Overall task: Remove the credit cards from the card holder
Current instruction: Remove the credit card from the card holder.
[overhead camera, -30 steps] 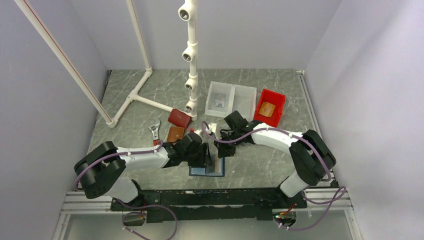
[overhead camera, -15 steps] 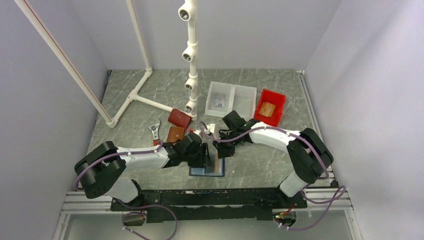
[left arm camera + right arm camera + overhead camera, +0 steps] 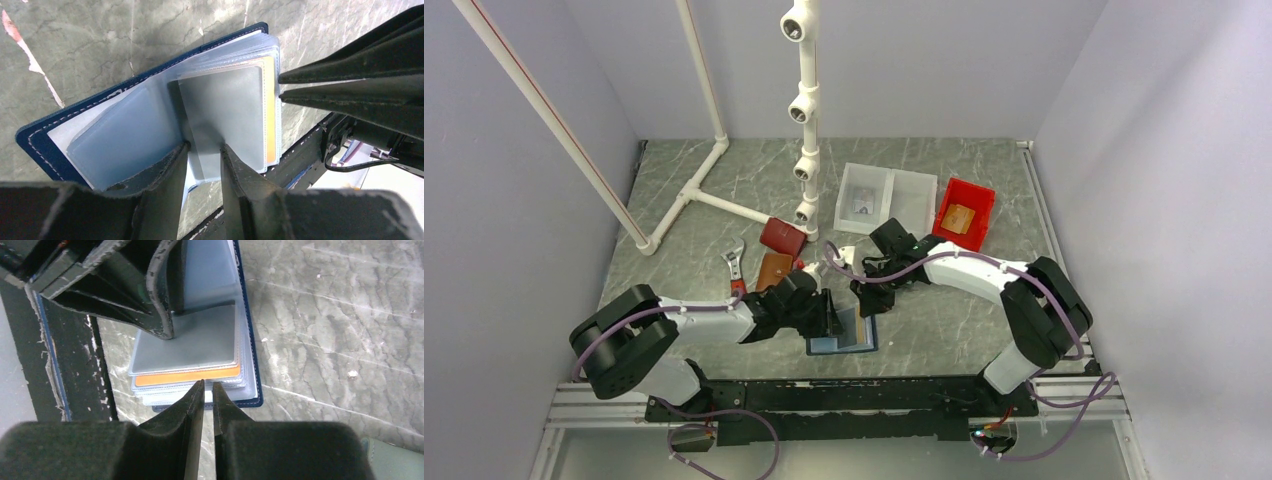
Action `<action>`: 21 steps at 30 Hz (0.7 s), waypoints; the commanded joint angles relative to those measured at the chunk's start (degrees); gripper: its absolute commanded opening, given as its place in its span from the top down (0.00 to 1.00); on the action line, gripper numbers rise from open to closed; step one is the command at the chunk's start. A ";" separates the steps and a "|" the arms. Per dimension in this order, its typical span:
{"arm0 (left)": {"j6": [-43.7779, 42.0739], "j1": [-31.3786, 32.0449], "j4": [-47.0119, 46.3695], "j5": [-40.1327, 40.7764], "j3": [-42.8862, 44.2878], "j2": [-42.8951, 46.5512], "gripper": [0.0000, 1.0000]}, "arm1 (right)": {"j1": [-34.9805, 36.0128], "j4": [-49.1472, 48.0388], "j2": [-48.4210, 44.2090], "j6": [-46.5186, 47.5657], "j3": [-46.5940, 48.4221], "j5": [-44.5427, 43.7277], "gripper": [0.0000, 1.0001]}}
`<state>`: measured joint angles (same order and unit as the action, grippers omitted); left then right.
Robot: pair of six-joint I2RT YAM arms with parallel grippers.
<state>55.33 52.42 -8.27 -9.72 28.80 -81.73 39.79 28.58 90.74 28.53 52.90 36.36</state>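
Left claw risk: we are seeing the left claw [image 3: 205, 147] narrowly parted, its tips bearing on the clear sleeves [image 3: 125, 130] near the fold. We are judging that if this hold is too light, the whole card holder [image 3: 842, 340] will be dragging along the surface [image 3: 944, 330] instead of giving up a card.

Sleeve risk: the sleeves are lying stacked and slippery, so we are expecting a pull could be lifting a whole leaf, not the card inside it.

Right claw risk: the right claw [image 3: 207, 385] is showing its fingers almost together, gripping nothing we can make out, tips just beside the open sleeve edges. We are judging they could be skating over the plastic or nipping two layers at once.

Card holder, place: it is lying open on the surface at the near edge, between the two claws.

Card holder, look: it is showing a navy cover with pale stitching, light blue inside, with clear plastic leaves fanning from the fold.

Cards, look: a grey card [image 3: 192, 337] is sitting on top in its sleeve. An orange card [image 3: 185, 376] is peeking out just beneath it.
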 commanded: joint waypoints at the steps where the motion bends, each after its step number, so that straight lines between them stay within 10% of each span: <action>1: 0.22 -0.23 -0.65 -1.75 -1.97 -0.94 0.63 | -0.06 1.66 -2.74 1.61 2.36 5.59 0.86; 21: 0.64 -0.97 -2.33 -3.42 -2.94 -1.06 0.64 | 0.52 3.44 -1.53 3.84 2.55 8.29 0.86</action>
<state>55.46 51.57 -11.38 -11.84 27.22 -81.80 39.81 31.68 88.92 31.14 53.45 42.98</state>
